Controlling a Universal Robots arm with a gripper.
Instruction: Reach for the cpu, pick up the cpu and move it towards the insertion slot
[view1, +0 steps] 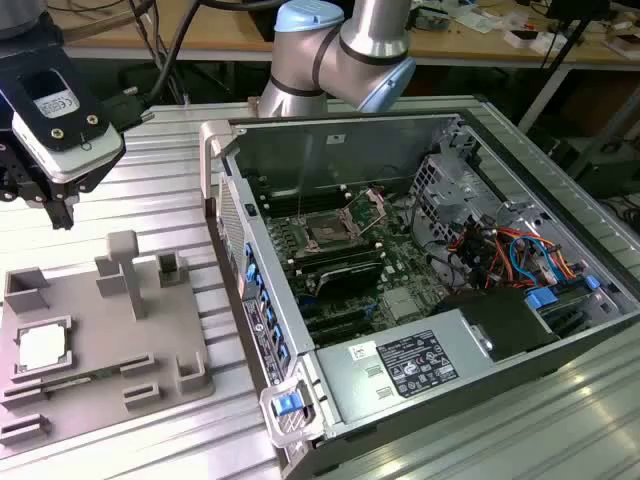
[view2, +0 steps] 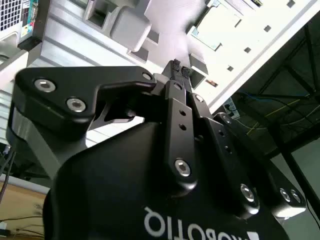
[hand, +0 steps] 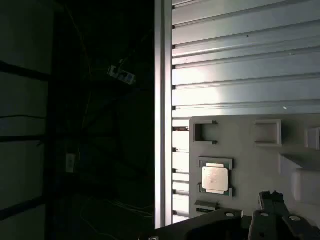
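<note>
**Cpu (hand: 216, 179) seated in tray; gripper (view2: 179, 66) apart from it, no contact**

Finding 1, location of the part. The cpu lies flat, silvery top up, in a square recess of the grey tray (hand: 250, 155), towards the tray's side on the exterior view's left. The tray rests on the ribbed aluminium table (view1: 150, 180), beside the open computer case (view1: 400, 365).

Finding 2, gripper. In the exterior view the gripper hangs above the table past the tray's far end, well apart from the cpu. In the second wrist view its 2 fingertips stand pressed together with nothing between them. Nothing is held. The reach is judged to be at its start.

Finding 3, destination. The insertion slot (view1: 330, 232) sits on the green board inside the case. Its metal frame appears raised. It is well apart from the tray.

Finding 4, handling assessment. The cpu is judged light, thin and rigid. Its smooth metal top offers little friction. The underside contacts are likely fragile, so scraping, tilting or dropping would risk damage. The sound hold is across 2 opposite edges, pads level, with modest force. Whether the recess leaves room for pads beside those edges cannot be told.
</note>
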